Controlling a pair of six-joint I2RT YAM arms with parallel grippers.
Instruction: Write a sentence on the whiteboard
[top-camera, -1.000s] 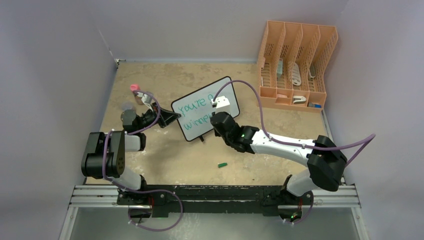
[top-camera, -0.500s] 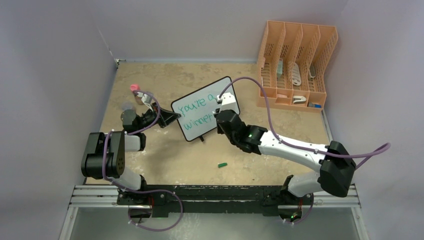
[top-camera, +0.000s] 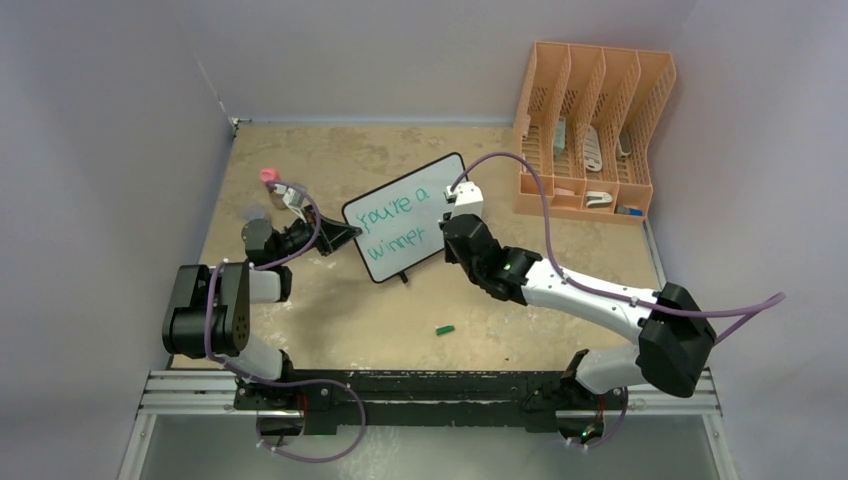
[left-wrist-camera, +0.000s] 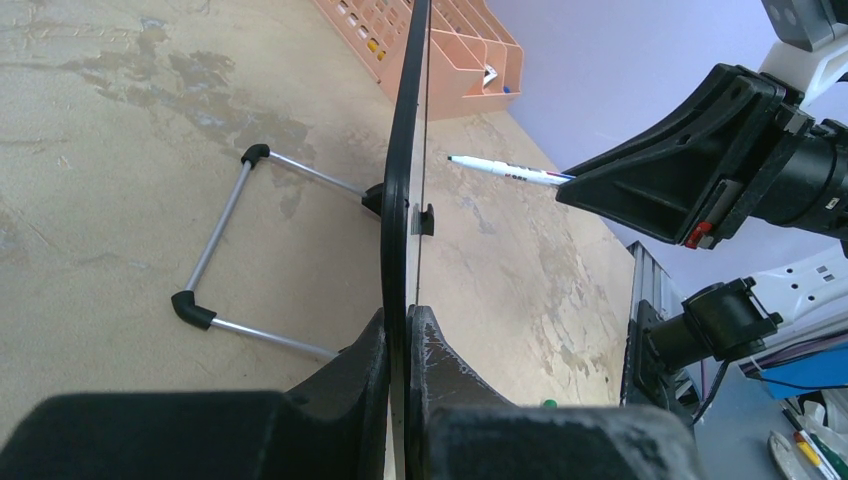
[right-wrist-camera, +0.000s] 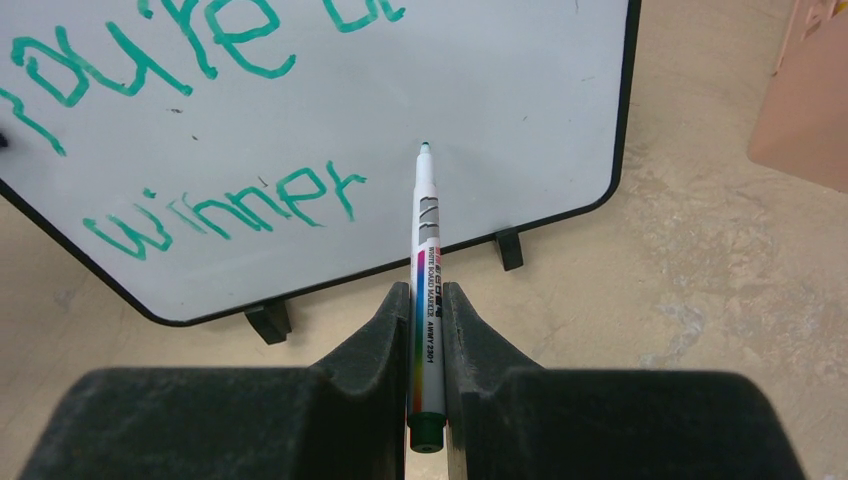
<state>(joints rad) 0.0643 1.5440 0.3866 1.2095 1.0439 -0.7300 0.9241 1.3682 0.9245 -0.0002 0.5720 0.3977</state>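
The whiteboard (top-camera: 405, 213) stands tilted mid-table with the sentence (top-camera: 398, 222) "you're a winner" in teal on two lines. My left gripper (top-camera: 343, 233) is shut on the board's left edge; in the left wrist view its jaws (left-wrist-camera: 408, 318) pinch the black frame (left-wrist-camera: 404, 150) edge-on. My right gripper (top-camera: 448, 226) at the board's right side is shut on a white marker (right-wrist-camera: 427, 250). The marker's teal tip points at the board just right of "winner" (right-wrist-camera: 228, 210), with a small gap showing in the left wrist view (left-wrist-camera: 500, 170).
An orange file rack (top-camera: 590, 130) stands at the back right. A green marker cap (top-camera: 445, 328) lies on the table in front of the board. A pink-topped object (top-camera: 268, 175) sits behind my left gripper. The board's wire stand (left-wrist-camera: 225, 240) rests behind it.
My right arm has moved to the right with the marker, uncovering the end of both lines. The left arm and board have not moved.
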